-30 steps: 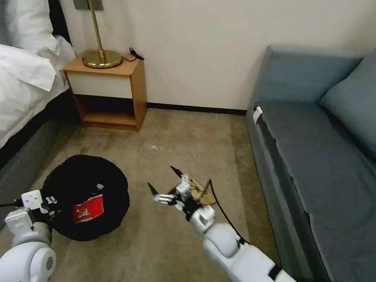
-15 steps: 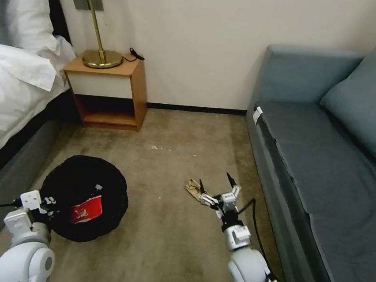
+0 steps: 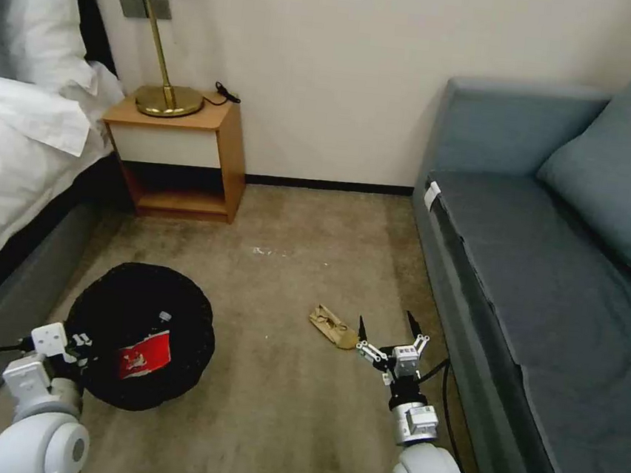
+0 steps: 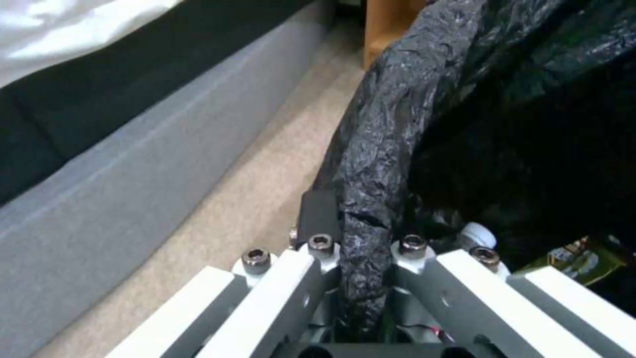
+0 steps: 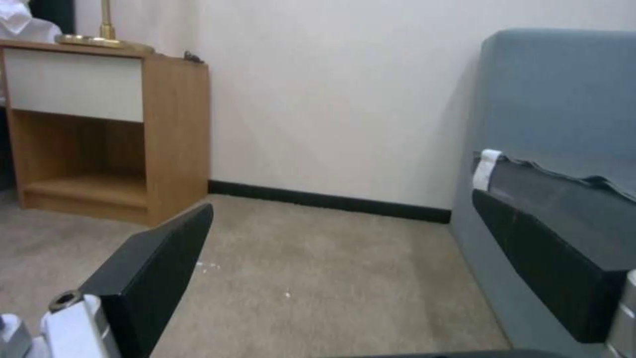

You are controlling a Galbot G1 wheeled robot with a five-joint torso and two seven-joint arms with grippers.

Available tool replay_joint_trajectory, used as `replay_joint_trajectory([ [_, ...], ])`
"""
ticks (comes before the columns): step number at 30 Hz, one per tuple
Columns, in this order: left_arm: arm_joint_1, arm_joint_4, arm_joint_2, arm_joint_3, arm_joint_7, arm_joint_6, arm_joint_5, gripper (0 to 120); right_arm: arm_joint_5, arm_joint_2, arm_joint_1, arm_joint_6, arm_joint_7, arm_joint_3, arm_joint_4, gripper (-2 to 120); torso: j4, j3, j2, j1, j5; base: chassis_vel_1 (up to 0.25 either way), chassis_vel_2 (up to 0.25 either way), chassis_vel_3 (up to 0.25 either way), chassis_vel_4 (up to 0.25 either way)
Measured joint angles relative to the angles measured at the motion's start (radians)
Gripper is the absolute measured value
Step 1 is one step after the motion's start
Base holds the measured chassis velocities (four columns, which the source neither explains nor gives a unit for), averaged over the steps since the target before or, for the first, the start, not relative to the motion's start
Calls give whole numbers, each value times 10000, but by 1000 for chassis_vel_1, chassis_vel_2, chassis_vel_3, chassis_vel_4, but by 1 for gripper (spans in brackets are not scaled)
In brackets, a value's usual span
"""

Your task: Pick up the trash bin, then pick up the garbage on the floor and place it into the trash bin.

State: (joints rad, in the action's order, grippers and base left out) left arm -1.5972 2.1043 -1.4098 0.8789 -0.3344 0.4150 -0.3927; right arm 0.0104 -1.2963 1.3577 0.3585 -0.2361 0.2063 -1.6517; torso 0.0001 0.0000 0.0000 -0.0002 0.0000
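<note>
While the two arms sit low at the near edge of the head view, the scene reads as follows.

Left gripper (image 3: 82, 339): nearest on the robot's left, its fingers (image 4: 319, 219) clamped on the near rim of the round, wide black trash bin lined with a crinkled black plastic bag (image 3: 113, 288); the left wrist view shows the bag-covered rim (image 4: 381, 164) pinched between them.

Bin contents: a red-white packet (image 3: 145, 355) lies inside, with a white bottle cap (image 4: 478, 234) and a green label (image 4: 583, 256) beside the pinched rim.

Right gripper (image 3: 390, 331): near the sofa's front edge, its black fingers (image 5: 156, 271) spread wide apart, holding nothing.

Crumpled tan paper piece (image 3: 333, 326): on the beige carpet (image 3: 276, 411), just beside the right gripper, on its left side, apart from it.

Grey-blue fabric sofa (image 3: 548, 289): along the right.

White-sheeted bed (image 3: 19, 148): along the left.

Wooden nightstand with a white drawer (image 3: 182, 157): against the far wall, carrying a brass lamp (image 3: 167, 96).
</note>
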Motion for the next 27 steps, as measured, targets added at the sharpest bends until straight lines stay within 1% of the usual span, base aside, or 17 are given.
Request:
replay_joint_trajectory([
  [6, -9, 5, 40, 37, -4, -7, -51, 3, 17, -58, -160, 3, 17, -113, 141, 100, -1, 1, 0, 1, 0, -138, 118, 144, -119],
  [15, 43, -94, 39, 21, -7, -31, -75, 3, 82, -43, -353, 3, 96, -290, 371, 100, 0, 0, 0, 0, 0, -68, 81, 76, -77],
  [27, 159, -174, 98, 25, -7, -34, -84, 3, 247, 236, -620, -55, 244, -553, 701, 100, -2, 1, 0, 2, 1, -116, 101, 108, -104],
])
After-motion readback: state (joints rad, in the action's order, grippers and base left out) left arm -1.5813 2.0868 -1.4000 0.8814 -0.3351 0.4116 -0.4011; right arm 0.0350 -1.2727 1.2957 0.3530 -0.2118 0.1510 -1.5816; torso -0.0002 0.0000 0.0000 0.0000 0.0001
